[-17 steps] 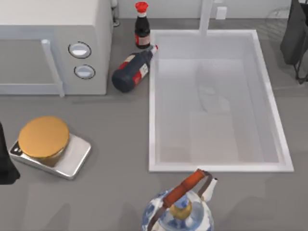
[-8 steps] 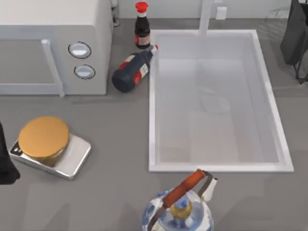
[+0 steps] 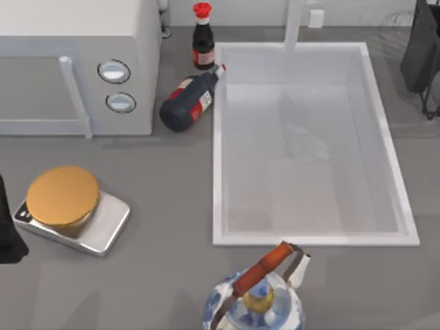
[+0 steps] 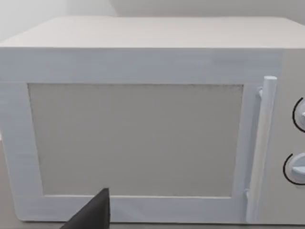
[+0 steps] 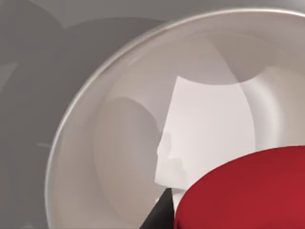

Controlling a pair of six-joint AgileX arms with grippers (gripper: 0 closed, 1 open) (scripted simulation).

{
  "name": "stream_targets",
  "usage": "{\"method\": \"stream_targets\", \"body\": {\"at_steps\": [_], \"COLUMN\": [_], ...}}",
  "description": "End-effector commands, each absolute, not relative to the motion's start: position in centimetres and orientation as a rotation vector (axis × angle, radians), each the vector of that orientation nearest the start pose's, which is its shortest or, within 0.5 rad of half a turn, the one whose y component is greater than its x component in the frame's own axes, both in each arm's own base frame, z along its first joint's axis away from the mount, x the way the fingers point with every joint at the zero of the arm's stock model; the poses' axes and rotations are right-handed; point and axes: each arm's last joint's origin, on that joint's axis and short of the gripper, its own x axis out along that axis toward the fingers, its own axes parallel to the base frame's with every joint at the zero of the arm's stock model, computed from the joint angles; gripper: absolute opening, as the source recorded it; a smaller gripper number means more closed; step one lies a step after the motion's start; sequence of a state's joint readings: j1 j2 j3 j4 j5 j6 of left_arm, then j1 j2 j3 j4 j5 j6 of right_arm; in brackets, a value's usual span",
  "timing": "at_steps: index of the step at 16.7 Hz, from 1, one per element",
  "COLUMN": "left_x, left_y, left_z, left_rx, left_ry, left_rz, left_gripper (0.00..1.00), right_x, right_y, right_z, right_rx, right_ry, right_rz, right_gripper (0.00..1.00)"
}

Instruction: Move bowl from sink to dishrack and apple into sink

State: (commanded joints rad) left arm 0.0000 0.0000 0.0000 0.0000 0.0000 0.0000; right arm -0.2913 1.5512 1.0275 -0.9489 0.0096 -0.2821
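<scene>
The sink (image 3: 216, 172) takes up the right half of the table in the top view, its long side running front to back; its pale bottom lies open to view within the white rim. Thin wires of the dishrack (image 3: 397, 18) show faintly at the far right corner, just beyond the sink; part of the rack shows as a dark shape beside them, at the right edge.

In the right wrist view the apple (image 5: 248, 191) sits very close to the camera, a smooth red curve; behind it lies a pale round dish (image 5: 71, 143) with a thin bright rim, on a grey surface. A dark tip of the right gripper (image 5: 159, 215) shows just beside the apple; whether this gripper is open, closed or holding the apple, I cannot tell.

The left arm (image 3: 8, 230) is at the table's left edge, near the scale (image 3: 103, 230) with its orange disc (image 3: 62, 196); the left gripper (image 4: 93, 214) shows as one dark tip facing the microwave (image 4: 138, 138) door, and its state cannot be told either.

The microwave stands at the far left; just right of it one bottle (image 3: 202, 38) stands upright with a red cap, and a second bottle (image 3: 189, 102) lies on its side, neck toward the sink's rim; the kettle (image 3: 256, 302) stands at the near edge, just in front of the sink.
</scene>
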Motion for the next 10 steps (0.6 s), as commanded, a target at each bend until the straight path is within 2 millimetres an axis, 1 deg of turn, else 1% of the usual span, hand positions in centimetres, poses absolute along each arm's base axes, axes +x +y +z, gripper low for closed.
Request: {"method": "stream_targets", "body": {"at_steps": [2, 4, 10], "left_x": [10.6, 10.6, 10.6], "left_y": [-0.1, -0.1, -0.1], "left_z": [16.0, 16.0, 16.0], "left_rx": [0.000, 0.000, 0.000], "left_ry": [0.000, 0.000, 0.000], "left_rz": [0.000, 0.000, 0.000], "left_gripper": [1.00, 1.00, 1.00], "right_x": [25.9, 25.7, 25.8], "right_y": [-7.6, -7.5, -7.4], "right_z": [21.3, 22.3, 22.2], "right_rx": [-0.023, -0.024, -0.029], "right_ry": [1.474, 1.471, 1.468], "right_rz": [-0.036, -0.037, -0.036], "right_gripper": [0.00, 0.00, 0.00]}}
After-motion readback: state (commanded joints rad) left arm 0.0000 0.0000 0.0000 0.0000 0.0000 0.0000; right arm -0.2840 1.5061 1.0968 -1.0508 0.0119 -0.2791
